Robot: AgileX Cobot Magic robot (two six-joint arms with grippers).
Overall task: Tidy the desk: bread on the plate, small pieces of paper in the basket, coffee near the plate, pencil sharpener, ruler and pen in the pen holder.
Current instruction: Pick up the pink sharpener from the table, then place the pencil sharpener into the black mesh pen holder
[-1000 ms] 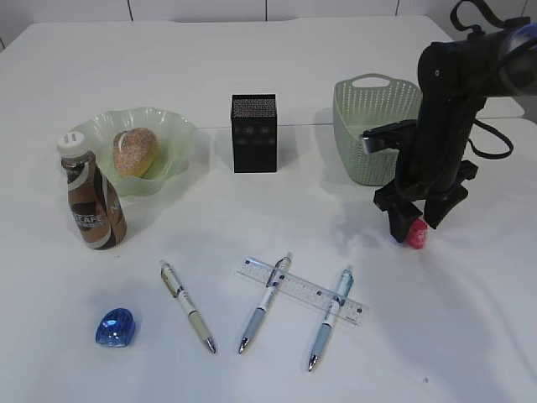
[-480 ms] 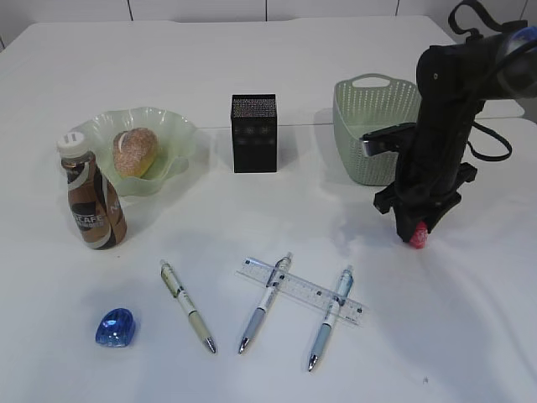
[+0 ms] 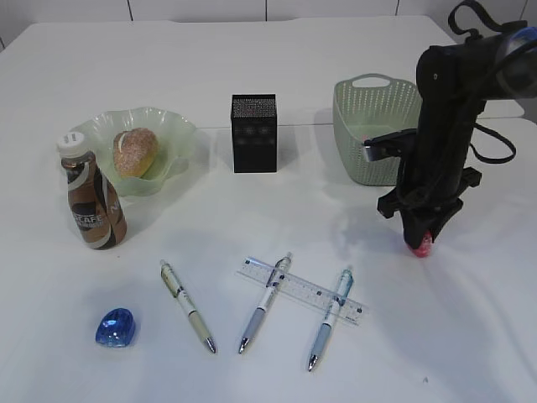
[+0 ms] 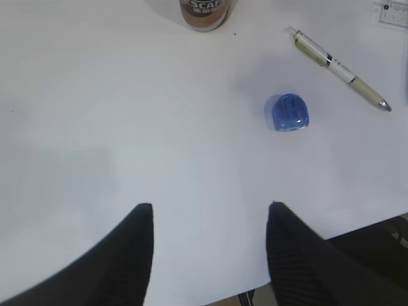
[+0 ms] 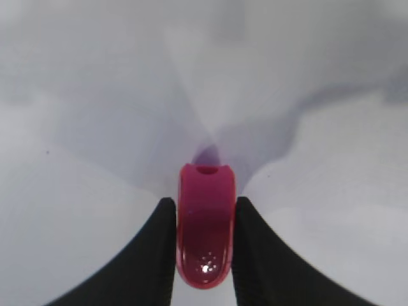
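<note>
On a white counter (image 3: 252, 50), the right gripper (image 5: 204, 217) has its fingers clamped on the red pencil sharpener (image 5: 204, 223) near the basket (image 3: 369, 126); lift straight before carrying to the black pen holder (image 3: 253, 133), while the left gripper (image 4: 210, 217) stands with fingers apart.

Bright, even light from above whitens the table (image 3: 252, 50) and leaves only soft, short shadows; the exterior view is sharp, while the right wrist view blurs behind the glossy, glinting red sharpener (image 5: 204, 233).
</note>
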